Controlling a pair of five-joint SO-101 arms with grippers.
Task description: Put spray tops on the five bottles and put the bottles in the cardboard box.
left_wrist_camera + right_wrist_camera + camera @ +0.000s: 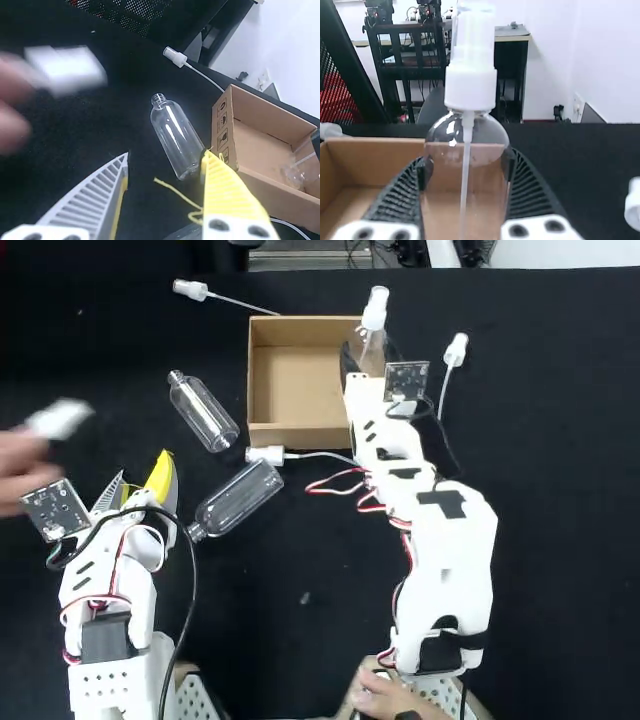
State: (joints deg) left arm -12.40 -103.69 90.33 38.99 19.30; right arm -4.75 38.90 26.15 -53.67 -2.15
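Black table [560, 540] spreads wide right of the box [297, 324], with one spray top [454, 348] lying there. Right gripper [466, 167] clamps a capped bottle [465, 135] upright at the box's right wall. Left gripper [165, 155] is half open, empty, near an open bottle [203, 410] left of the box.

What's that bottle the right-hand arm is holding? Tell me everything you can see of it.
The bottle is clear, plastic-looking and seemingly empty, with a white spray top fitted and its thin dip tube running down inside. It stands upright, clamped at its body by the right gripper, at the cardboard box's edge.
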